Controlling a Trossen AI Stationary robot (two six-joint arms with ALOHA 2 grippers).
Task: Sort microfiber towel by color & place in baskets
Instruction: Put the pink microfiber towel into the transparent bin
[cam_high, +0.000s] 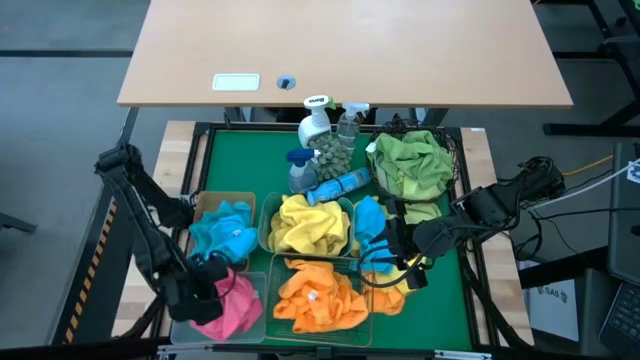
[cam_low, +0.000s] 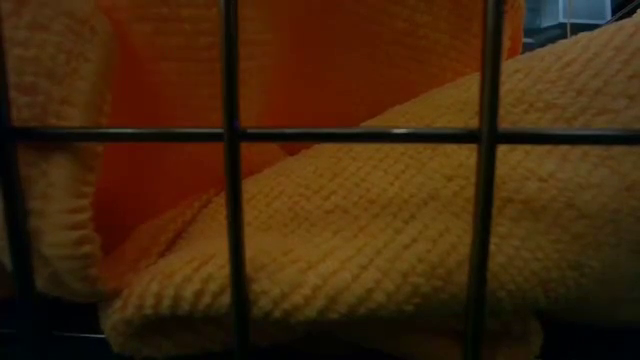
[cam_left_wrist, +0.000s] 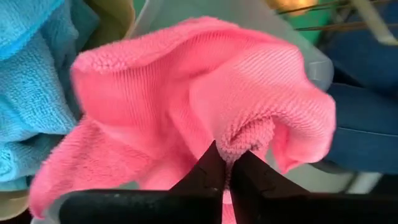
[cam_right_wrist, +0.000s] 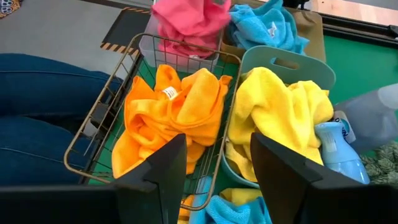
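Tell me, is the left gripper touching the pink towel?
Touching. The left wrist view shows the left gripper with its fingertips pinched shut on a fold of the pink towel.

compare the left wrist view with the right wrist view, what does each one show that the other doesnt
Only the left wrist view shows the left gripper, shut on a fold of the pink towel.

Only the right wrist view shows the right gripper standing open above the baskets, the orange towels in the brass-coloured wire basket, the yellow towels in the teal tub, and a blue spray bottle.

Both show the pink towel in the clear bin, the blue towels beside it, and a person's jeans by the table.
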